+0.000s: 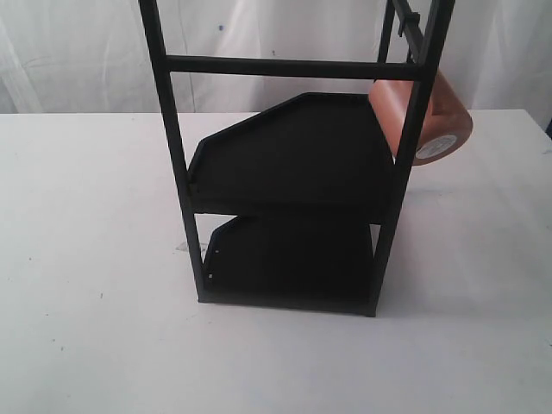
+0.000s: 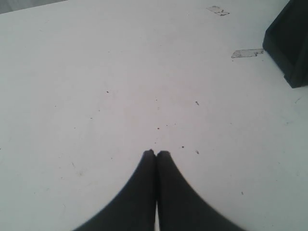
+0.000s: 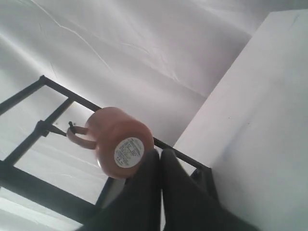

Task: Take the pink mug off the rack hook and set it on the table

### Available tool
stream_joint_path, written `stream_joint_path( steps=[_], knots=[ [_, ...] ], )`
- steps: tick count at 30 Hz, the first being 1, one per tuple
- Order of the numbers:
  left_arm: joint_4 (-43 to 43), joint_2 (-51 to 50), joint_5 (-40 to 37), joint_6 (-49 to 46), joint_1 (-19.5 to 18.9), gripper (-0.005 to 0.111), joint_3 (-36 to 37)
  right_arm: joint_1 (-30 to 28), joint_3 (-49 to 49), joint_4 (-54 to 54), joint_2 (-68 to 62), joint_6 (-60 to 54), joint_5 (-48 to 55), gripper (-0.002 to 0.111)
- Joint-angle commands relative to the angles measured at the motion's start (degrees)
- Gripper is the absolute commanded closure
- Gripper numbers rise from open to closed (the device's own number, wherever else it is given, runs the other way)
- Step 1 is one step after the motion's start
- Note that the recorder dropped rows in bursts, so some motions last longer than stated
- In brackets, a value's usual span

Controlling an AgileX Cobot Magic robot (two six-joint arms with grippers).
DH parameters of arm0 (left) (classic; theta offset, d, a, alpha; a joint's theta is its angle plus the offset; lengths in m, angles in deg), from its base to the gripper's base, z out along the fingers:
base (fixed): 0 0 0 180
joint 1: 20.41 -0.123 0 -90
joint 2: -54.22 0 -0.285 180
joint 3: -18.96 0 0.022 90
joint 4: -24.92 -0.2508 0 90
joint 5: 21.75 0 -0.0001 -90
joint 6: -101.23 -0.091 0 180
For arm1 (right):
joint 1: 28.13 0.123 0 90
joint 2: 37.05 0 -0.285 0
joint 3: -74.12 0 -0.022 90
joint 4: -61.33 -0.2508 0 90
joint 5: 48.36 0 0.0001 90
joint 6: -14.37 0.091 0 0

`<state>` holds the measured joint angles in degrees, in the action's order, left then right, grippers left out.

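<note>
The pink mug [image 1: 444,116] hangs on its side behind the right post of the black rack [image 1: 285,155], its round white sticker facing outward. In the right wrist view the pink mug [image 3: 118,142] hangs by its loop handle from the rack hook [image 3: 71,126]. My right gripper [image 3: 159,151] is shut with nothing in it, tips well short of the mug's base. My left gripper [image 2: 156,153] is shut too, above the bare white table [image 2: 96,96]. Neither gripper shows in the exterior view.
The rack has two angular black tray shelves [image 1: 293,151] and stands mid-table [image 1: 86,259]. A rack corner [image 2: 288,43] and two tape scraps [image 2: 247,53] show in the left wrist view. White cloth backs the scene.
</note>
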<state>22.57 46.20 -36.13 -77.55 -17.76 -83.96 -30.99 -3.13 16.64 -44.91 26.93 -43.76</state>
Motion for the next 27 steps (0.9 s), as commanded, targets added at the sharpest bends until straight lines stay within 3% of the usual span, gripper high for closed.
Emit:
stream_joint_path(
  steps=[1, 4, 8, 11, 16, 22, 27],
  knots=[
    [0.7, 0.2, -0.2, 0.0, -0.2, 0.106, 0.1, 0.2, 0.0, -1.0, 0.1, 8.2, -2.9, 0.108],
    [0.7, 0.2, -0.2, 0.0, -0.2, 0.106, 0.1, 0.2, 0.0, -1.4, 0.1, 15.7, -10.4, 0.108],
    [0.7, 0.2, -0.2, 0.0, -0.2, 0.106, 0.1, 0.2, 2.4, 5.6, 0.1, 15.4, -12.8, 0.108],
    [0.7, 0.2, -0.2, 0.0, -0.2, 0.106, 0.1, 0.2, 6.6, 21.4, 0.1, 12.3, -7.3, 0.108],
    [0.7, 0.2, -0.2, 0.0, -0.2, 0.106, 0.1, 0.2, 12.0, 41.4, -2.4, 7.0, 11.3, 0.108],
    [0.7, 0.2, -0.2, 0.0, -0.2, 0.106, 0.1, 0.2, 14.2, 41.9, -15.5, 8.0, 11.4, 0.108],
    [0.7, 0.2, -0.2, 0.0, -0.2, 0.106, 0.1, 0.2, 17.8, 41.8, -28.1, -1.2, 12.3, 0.108]
  ],
)
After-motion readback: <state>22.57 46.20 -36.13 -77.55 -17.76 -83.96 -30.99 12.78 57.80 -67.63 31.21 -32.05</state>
